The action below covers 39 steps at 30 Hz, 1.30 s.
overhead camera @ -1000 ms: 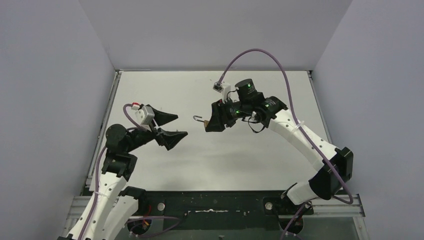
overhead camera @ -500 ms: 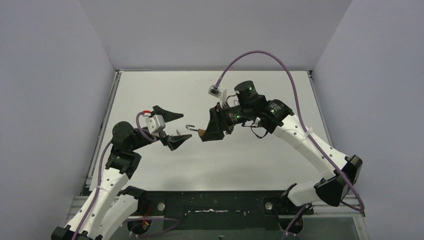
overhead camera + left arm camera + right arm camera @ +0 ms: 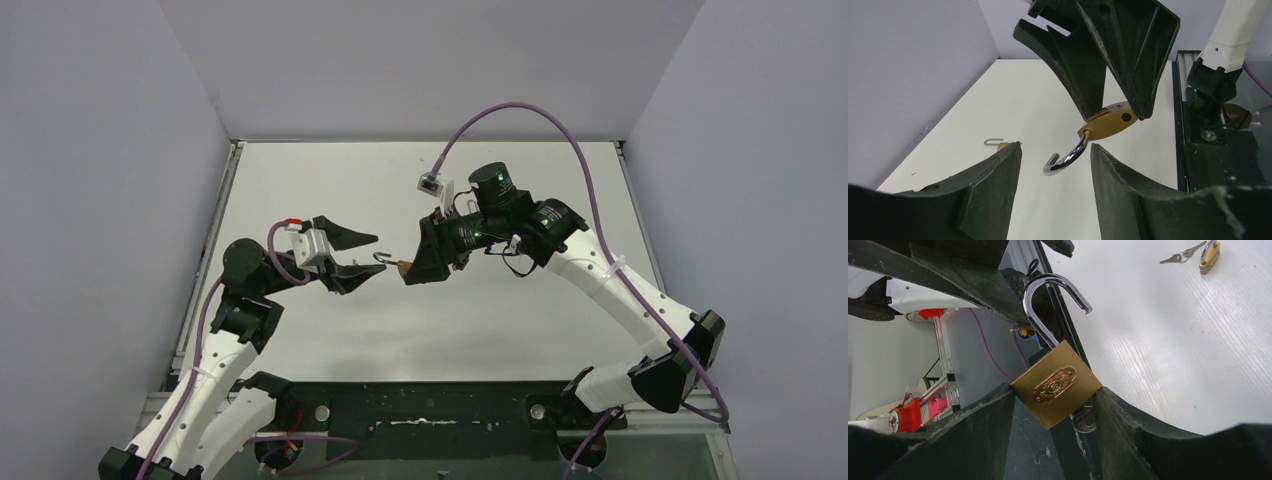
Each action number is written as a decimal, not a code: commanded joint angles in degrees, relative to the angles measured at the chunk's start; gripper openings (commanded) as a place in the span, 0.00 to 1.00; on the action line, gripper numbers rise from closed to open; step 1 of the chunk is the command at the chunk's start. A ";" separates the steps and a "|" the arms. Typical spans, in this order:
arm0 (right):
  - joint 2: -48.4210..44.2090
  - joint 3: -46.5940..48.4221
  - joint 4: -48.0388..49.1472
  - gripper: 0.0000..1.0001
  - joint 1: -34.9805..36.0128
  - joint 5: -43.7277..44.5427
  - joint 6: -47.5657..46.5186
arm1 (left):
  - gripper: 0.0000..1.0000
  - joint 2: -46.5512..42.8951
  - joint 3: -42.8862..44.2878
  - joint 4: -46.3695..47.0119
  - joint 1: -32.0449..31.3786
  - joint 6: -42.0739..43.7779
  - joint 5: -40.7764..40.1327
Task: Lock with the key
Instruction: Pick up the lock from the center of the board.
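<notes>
My right gripper (image 3: 410, 266) is shut on a brass padlock (image 3: 1057, 385) and holds it above the table. Its silver shackle (image 3: 1048, 295) is swung open and points at the left arm. A silver key head (image 3: 1084, 421) shows at the padlock's lower edge. My left gripper (image 3: 373, 255) is half open, and the shackle tip (image 3: 381, 258) hangs between its fingertips without touching them. In the left wrist view the padlock (image 3: 1108, 120) sits under the right fingers (image 3: 1098, 60), with the shackle (image 3: 1065, 160) in the gap of my left gripper (image 3: 1055, 146).
A second small brass padlock (image 3: 1209, 255) lies on the white table with a pair of keys (image 3: 1180, 257) beside it. It also shows in the left wrist view (image 3: 998, 145), behind my left finger. Grey walls stand on three sides.
My left gripper has partly closed around the shackle, which sits between its fingers. My right gripper brought the padlock left and up earlier, then held still.
</notes>
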 commanded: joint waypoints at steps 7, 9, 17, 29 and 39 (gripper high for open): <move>-2.99 3.35 2.23 0.00 0.24 -1.54 0.70 | 0.36 1.74 4.88 -2.19 -2.21 2.69 3.81; -3.10 3.73 2.15 0.00 0.23 -1.57 0.74 | 0.34 1.50 5.38 -4.46 -2.43 3.89 3.99; -2.40 5.43 1.44 0.00 0.21 -1.88 0.49 | 0.60 0.18 4.69 -7.03 -2.49 4.95 3.42; -1.95 5.55 0.74 0.00 0.19 -1.48 -0.11 | 0.38 2.10 6.11 -4.38 -2.57 3.52 5.71; -1.24 5.68 0.30 0.00 0.21 -1.38 -0.65 | 0.16 3.31 6.89 -2.90 -2.84 1.52 8.74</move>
